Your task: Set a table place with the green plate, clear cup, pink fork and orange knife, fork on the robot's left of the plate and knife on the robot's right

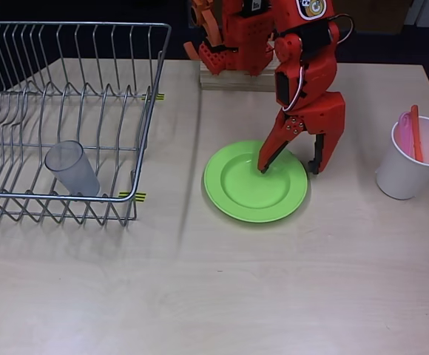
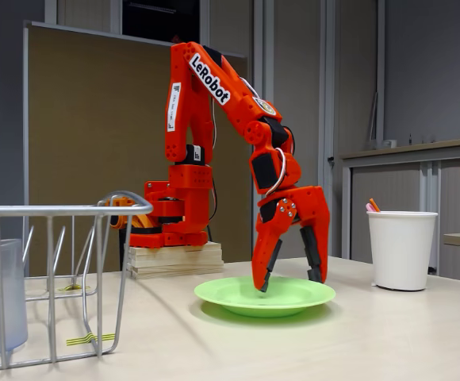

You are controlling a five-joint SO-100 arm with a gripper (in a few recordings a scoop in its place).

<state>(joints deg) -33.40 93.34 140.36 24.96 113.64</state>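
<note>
Gripper [image 1: 288,167] fingers are standing spread wide and holding nothing, straddling the right rim of the green plate [image 1: 244,194] in the overhead view: one tip is pointing down inside the plate near its upper right, the other is hanging just outside the rim over the worktop [image 1: 222,296]. In the fixed view the gripper [image 2: 289,279] is reaching down from the robot [image 2: 214,119], with its tips at about rim height; whether either tip is touching the plate [image 2: 238,295] I cannot tell. The plate is lying flat on the worktop in front of the arm's base, so it looks already placed. The remaining pieces are sitting well apart on opposite sides. To the right in the overhead view, a white cup [image 1: 407,174] is holding the orange knife [image 1: 416,133] and the pink fork [image 1: 404,122], both standing roughly upright with their handles leaning against the cup's rim, their long axes pointing up out of the cup. To the left, the clear cup [image 1: 72,168] is standing upright inside the wire dish rack [image 1: 66,111], further from the gripper than the cutlery. Judging by this, the white cup's contents are nearer, and any pick there is calling for a grasp from above along those upright handles.
</note>
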